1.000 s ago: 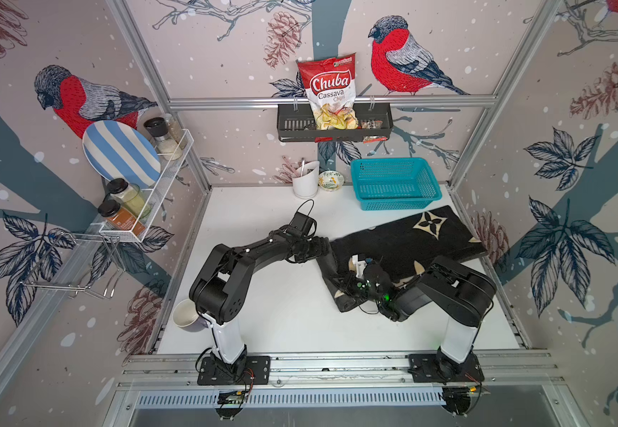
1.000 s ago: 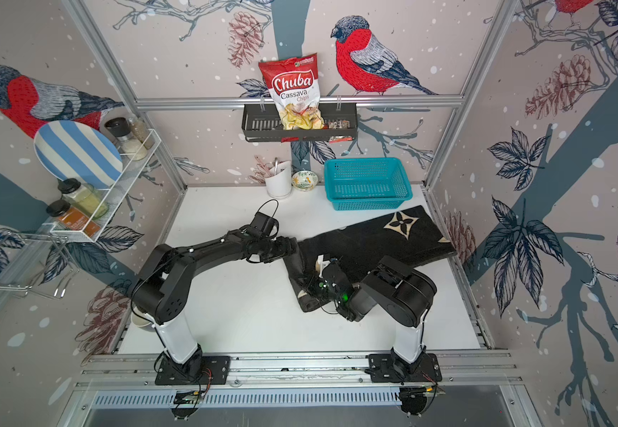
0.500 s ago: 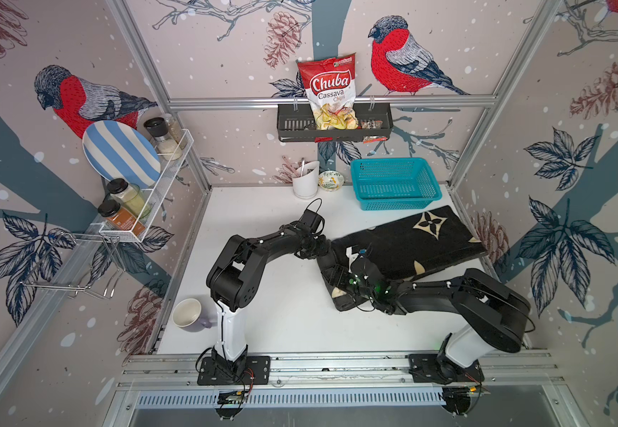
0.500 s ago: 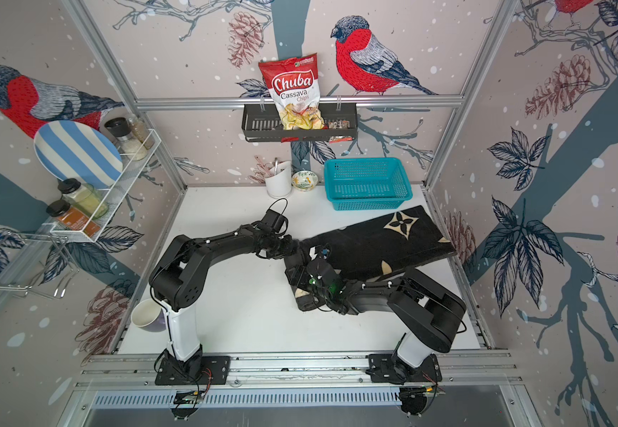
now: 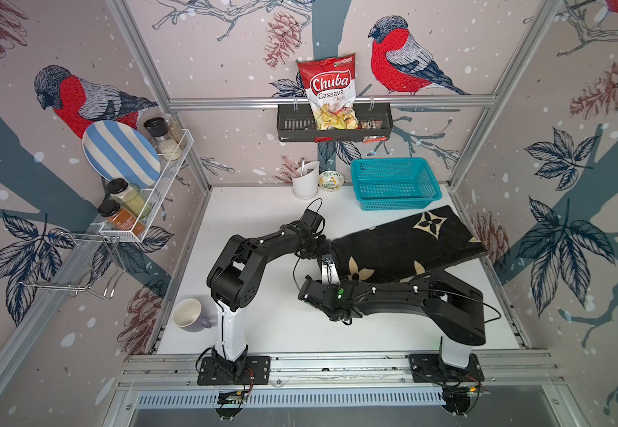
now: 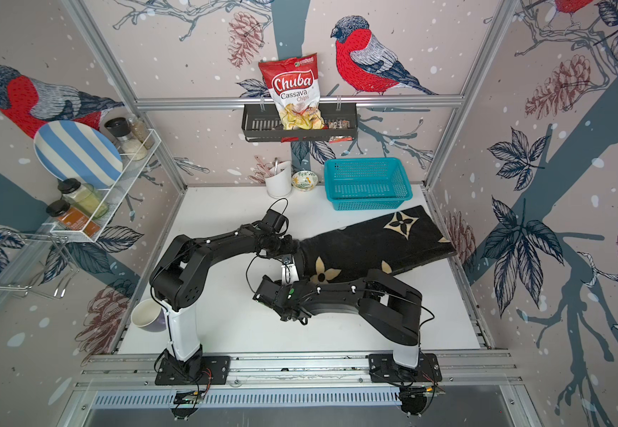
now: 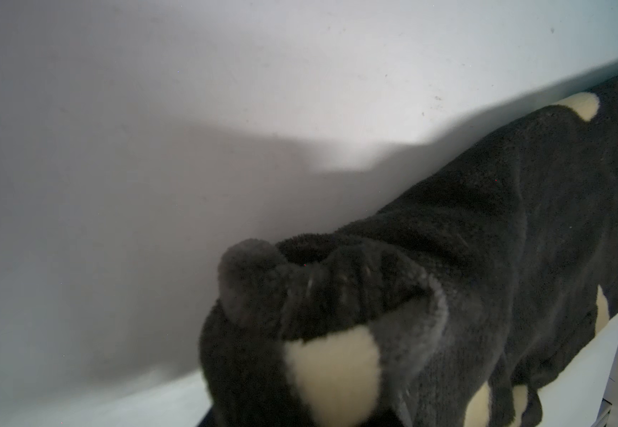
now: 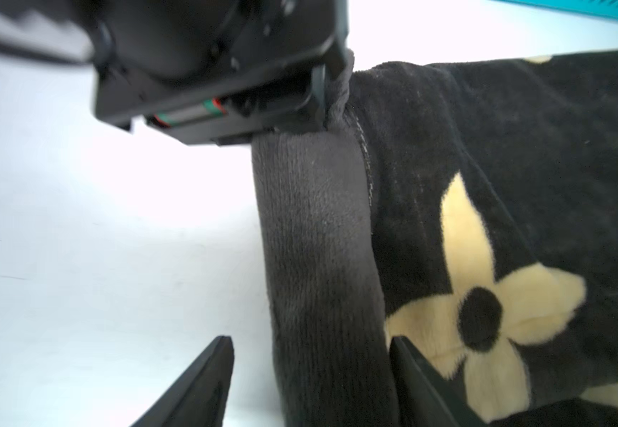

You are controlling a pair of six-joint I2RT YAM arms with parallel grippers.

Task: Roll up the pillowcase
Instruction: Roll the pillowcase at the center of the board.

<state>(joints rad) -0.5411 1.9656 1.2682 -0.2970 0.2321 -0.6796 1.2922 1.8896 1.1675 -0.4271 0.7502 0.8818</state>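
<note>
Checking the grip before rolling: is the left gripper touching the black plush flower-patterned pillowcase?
Touching: the right wrist view shows the left gripper pinching the pillowcase at its grey hem.

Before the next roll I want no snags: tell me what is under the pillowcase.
Only white table shows around the pillowcase; beneath the cloth everything is covered. The left end effector pinches its edge.

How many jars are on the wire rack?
4. At the far end of the wire rack, a black-topped grinder and a clear shaker; at its near end, a green jar and an orange jar. The striped plate may hide others.
</note>
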